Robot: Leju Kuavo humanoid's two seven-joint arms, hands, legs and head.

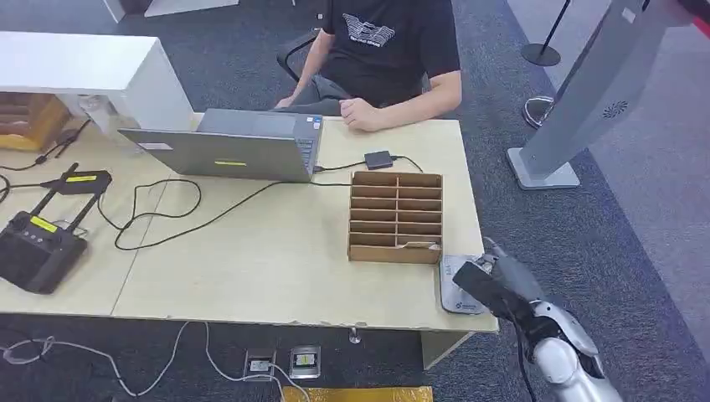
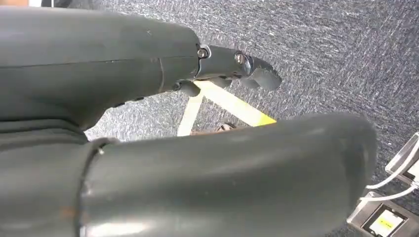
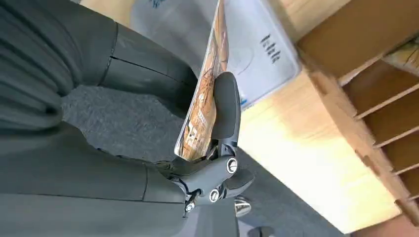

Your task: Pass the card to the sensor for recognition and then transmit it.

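Observation:
My right hand (image 1: 494, 289) hangs over the table's near right corner, just above the grey sensor pad (image 1: 453, 285). In the right wrist view its thumb and fingers (image 3: 225, 106) pinch a thin orange-patterned card (image 3: 205, 91) on edge, with the pale sensor pad (image 3: 257, 49) right behind it. Whether the card touches the pad I cannot tell. My left hand (image 2: 197, 113) hangs over the grey carpet with its fingers (image 2: 237, 66) apart and nothing in it.
A brown slotted card box (image 1: 395, 216) stands just beyond the sensor, one card in its nearest slot. A laptop (image 1: 243, 146), cables and black devices (image 1: 38, 243) lie to the left. A person (image 1: 385, 50) sits at the far edge. A grey stand (image 1: 586, 92) rises at right.

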